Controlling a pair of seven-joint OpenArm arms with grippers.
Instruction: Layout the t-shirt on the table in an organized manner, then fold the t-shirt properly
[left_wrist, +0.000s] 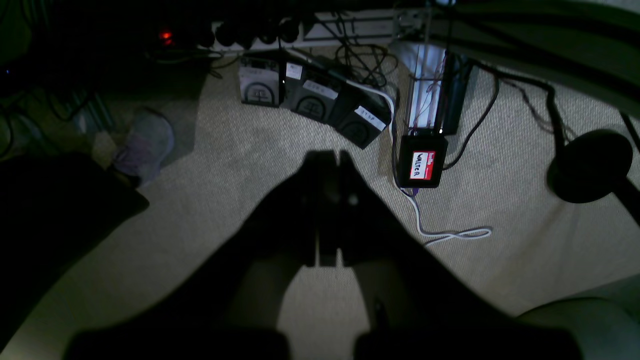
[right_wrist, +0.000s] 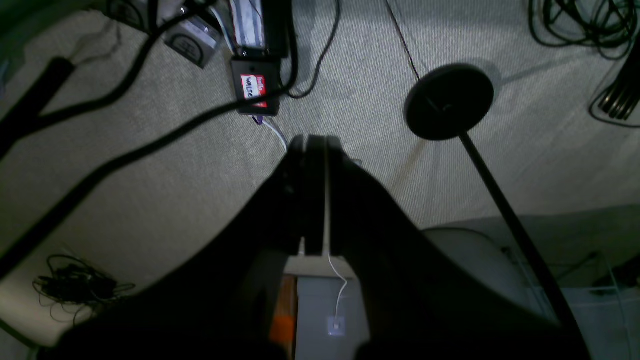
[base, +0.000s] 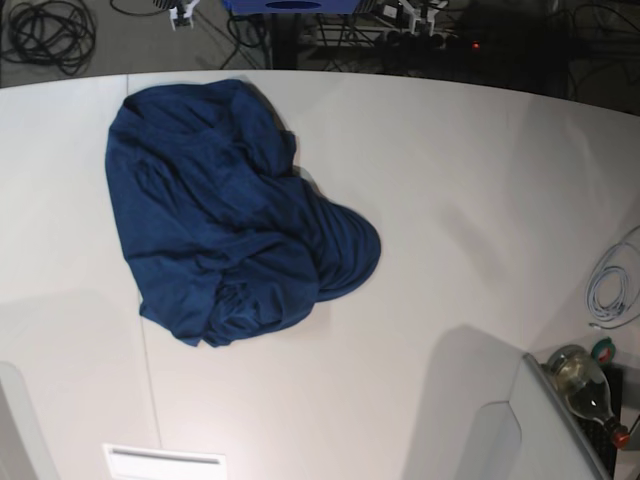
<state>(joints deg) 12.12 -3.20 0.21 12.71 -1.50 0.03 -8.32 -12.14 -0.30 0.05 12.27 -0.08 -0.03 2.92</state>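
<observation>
The soft, wrinkled dark navy blue t-shirt (base: 225, 225) lies in a crumpled heap on the big smooth white worktop (base: 470, 200), filling the upper left and centre left of the base view, nothing spread or squared yet. Its long axis runs roughly from the upper left corner of the frame down toward the lower centre, with a rounded lobe bulging out to the right at mid-height. A thin seam in the worktop passes just under the heap's lower left edge.

My arms show only at the top edge of the base view, so both are off the worktop. The heap sits on that view's left, which is the side of my right arm, so I judge the right arm the nearer one for a first pull on the cloth; the left would have to cross the bare right half to reach the lobe.

My left jaws (left_wrist: 330, 160), seen in the lower centre of the left wrist view, are pressed together with nothing between them, hanging over beige carpet with a row of dark foot pedals (left_wrist: 312, 97) above them in the frame. My right jaws (right_wrist: 315, 142) are likewise pressed together and hold nothing, over the same carpet, with a round black stand base (right_wrist: 449, 100) to the upper right. The shirt appears in neither wrist view.
</observation>
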